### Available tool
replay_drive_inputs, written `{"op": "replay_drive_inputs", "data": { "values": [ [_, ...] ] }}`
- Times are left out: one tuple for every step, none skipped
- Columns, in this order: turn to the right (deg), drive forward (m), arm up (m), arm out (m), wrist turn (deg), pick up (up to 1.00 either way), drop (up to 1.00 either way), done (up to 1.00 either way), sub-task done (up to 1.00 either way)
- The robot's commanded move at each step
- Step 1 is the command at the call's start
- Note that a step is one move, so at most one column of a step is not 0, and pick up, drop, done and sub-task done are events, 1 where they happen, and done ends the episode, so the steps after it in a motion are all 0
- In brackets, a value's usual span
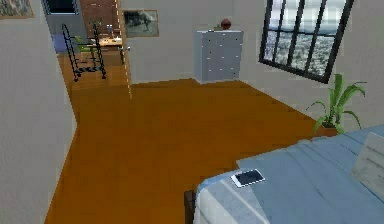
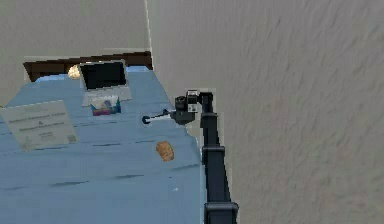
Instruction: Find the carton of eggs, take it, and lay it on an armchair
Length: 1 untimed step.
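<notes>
Blue bed (image 2: 100, 182) nearest, gripper (image 2: 152, 119) against it; paper (image 2: 40, 125) print unreadable.

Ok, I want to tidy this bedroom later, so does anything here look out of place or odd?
Nothing looks spilled or broken. The blue bed carries odd clutter, though: an open laptop by the headboard, a small tan lump lying loose on it, and a phone near its edge.
</notes>
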Motion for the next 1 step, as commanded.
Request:
{"op": "replay_drive_inputs", "data": {
  "values": [
    [0.0, 0.0, -0.3, 0.0, 0.0, 0.0, 0.0, 0.0, 0.0]
  ]
}}
